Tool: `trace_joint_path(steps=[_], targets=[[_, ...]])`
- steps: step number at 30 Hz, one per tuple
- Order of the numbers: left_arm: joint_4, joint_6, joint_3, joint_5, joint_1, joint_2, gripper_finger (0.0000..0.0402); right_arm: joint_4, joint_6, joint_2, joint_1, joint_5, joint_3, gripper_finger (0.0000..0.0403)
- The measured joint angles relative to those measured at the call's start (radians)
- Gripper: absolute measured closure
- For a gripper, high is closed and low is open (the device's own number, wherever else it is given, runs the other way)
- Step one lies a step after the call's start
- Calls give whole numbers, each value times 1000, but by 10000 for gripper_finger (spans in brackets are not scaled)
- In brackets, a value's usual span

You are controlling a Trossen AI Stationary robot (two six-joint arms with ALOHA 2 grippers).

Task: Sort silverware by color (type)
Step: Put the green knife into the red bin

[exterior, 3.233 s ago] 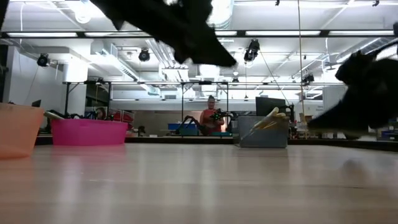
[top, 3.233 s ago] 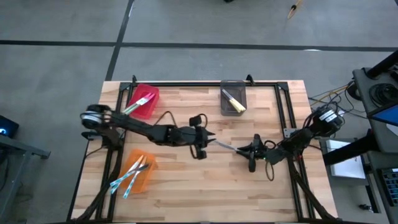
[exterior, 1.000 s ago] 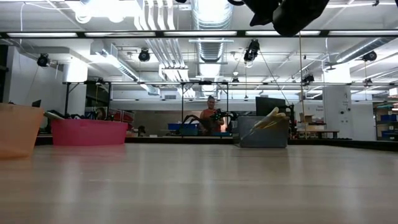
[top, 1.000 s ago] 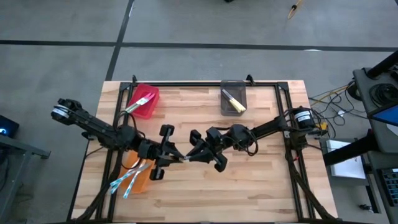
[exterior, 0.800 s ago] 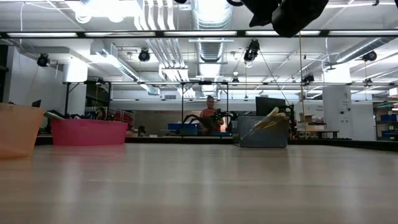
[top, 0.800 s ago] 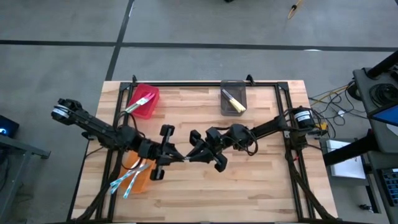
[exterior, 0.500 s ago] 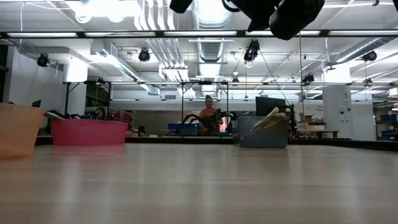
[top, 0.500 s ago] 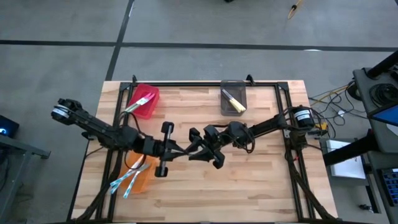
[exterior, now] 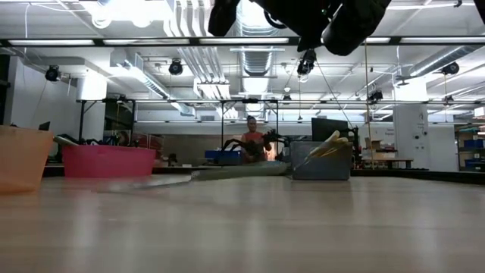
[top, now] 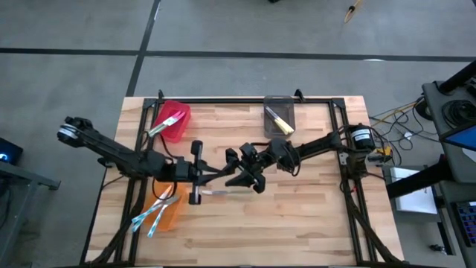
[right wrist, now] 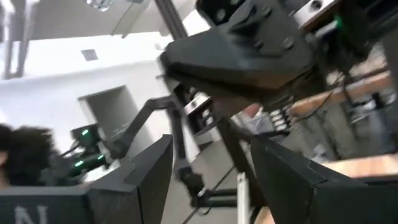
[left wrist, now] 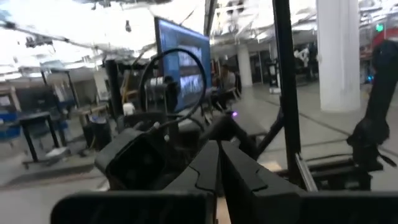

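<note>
Orange bin (top: 165,211): lower left of the high view, on the desk; two light-blue-handled knives (top: 149,217) stick out over its lower-left rim.
Red bin (top: 173,122): upper left; one green-handled knife (top: 165,124) pokes over its left edge.
Left hand (top: 205,182): centre-left, fingers pressed together; whether it pinches anything cannot be told.
Loose knife (top: 217,193): centre, lying flat on the desk just below the left hand.
Right hand (top: 236,172): centre, fingers spread, holding nothing, close to the left hand.
Grey bin (top: 280,117): upper centre; yellow-handled knives (top: 279,121) inside, count unclear.
Desk (top: 312,216): pale wood planks, black frame rails along its edges.
Room: grey floor around; in the low view, ceiling lights, and a person (exterior: 252,142) far behind.
</note>
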Motion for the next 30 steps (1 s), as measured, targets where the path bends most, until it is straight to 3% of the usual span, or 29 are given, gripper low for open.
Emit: trace_joint_path(steps=[6,11,16,21,25,30], targets=[[-271,-163,0,0,0,-51,401,-158,77,-53,-40,-210,-12,196],[-519,-344,0,0,0,-42,401,-561,-68,-102,-32,-207,-11,196],[-712,-491,0,0,-1,14,401,-983,-242,-142,-14,7,-8,196],[-789,-519,-1,0,-1,117,401,-1285,-527,-146,27,248,-8,196],[-795,-519,-1,0,-1,210,401,-1314,-647,-120,47,389,-18,196],[-793,-540,-1,0,-1,320,401,-1222,-683,-46,48,390,-18,196]])
